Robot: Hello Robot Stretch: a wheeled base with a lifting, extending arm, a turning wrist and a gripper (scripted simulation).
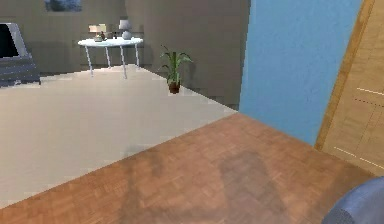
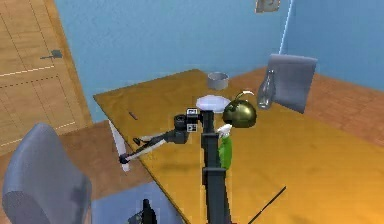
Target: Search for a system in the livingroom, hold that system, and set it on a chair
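In the arm side view my arm (image 2: 211, 170) rises over a wooden table (image 2: 310, 165). The gripper (image 2: 131, 153) reaches toward the view's left, its thin fingers ending near the table's edge beside a small white thing (image 2: 125, 160). I cannot tell whether it holds anything. A grey chair (image 2: 290, 80) stands at the table's far side and another grey chair (image 2: 40, 180) at the near left. In the forward view a carpeted room lies ahead, with a dark screen (image 1: 8, 40) on a low dark stand (image 1: 18, 70) at the far left.
On the wooden table stand a brass kettle (image 2: 240, 112), a white plate (image 2: 213, 100), a grey bowl (image 2: 217, 78), a glass bottle (image 2: 265, 95) and a green thing (image 2: 226, 150). Ahead are a white round table (image 1: 110, 43), a potted plant (image 1: 175, 70), a blue wall (image 1: 295, 60) and a wooden door (image 1: 360, 100).
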